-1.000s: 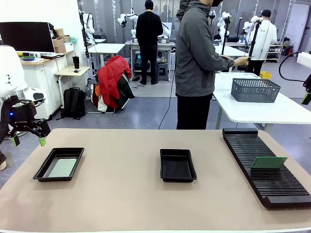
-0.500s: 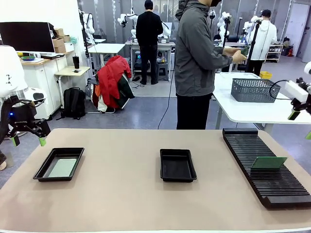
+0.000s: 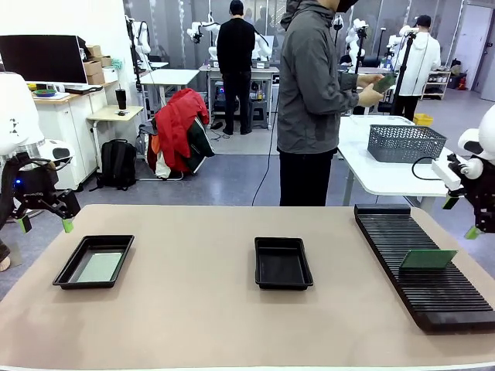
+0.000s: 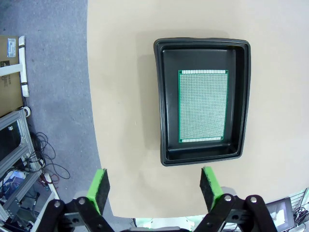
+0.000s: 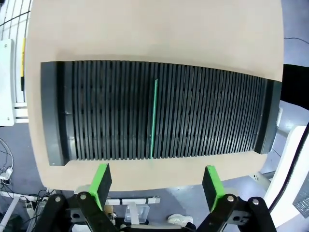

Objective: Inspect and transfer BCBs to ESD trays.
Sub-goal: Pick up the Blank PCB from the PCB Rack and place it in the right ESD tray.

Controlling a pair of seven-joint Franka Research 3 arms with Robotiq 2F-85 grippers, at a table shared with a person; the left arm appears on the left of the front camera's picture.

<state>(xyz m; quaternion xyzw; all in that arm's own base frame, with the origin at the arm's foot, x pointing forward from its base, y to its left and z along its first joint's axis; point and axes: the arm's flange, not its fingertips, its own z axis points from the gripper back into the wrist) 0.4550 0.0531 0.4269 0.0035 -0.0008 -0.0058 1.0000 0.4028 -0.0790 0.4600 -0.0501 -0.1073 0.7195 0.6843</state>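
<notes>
- Rack (image 3: 421, 267) taken as landmark: long, black and slotted, on the robot's right part of the desk (image 3: 193, 309).
- Board (image 3: 428, 259) stands on edge in one slot near the rack's middle. Its long edge runs along the slot, so crosswise to the rack's length.
- Right gripper (image 3: 459, 217) hangs above the rack's far right side, clear of it, jaws apart and holding nothing.
- Right wrist view looks down on the rack (image 5: 96, 111). The board (image 5: 153, 118) shows as a thin green line lined up with the gap between the jaws.
- One pad sits to each side of that line, so closing would press on the board's two faces.
- Judgement: the pickup turns on this alignment. It calls for a straight drop onto the top edge, with little or no twist.
- Right arm is far nearer this board than the left arm.
- Empty tray (image 3: 283, 267) lies on the desk to the rack's left, well apart from it. It is the likely drop spot.
- Second tray (image 3: 108, 239) sits farther left of the rack, beyond the empty one. Another board (image 3: 100, 267) lies flat on its floor, long axis along the tray's.
- Left gripper (image 3: 45, 224) hovers past that second tray, farthest from the rack, jaws apart and empty.
</notes>
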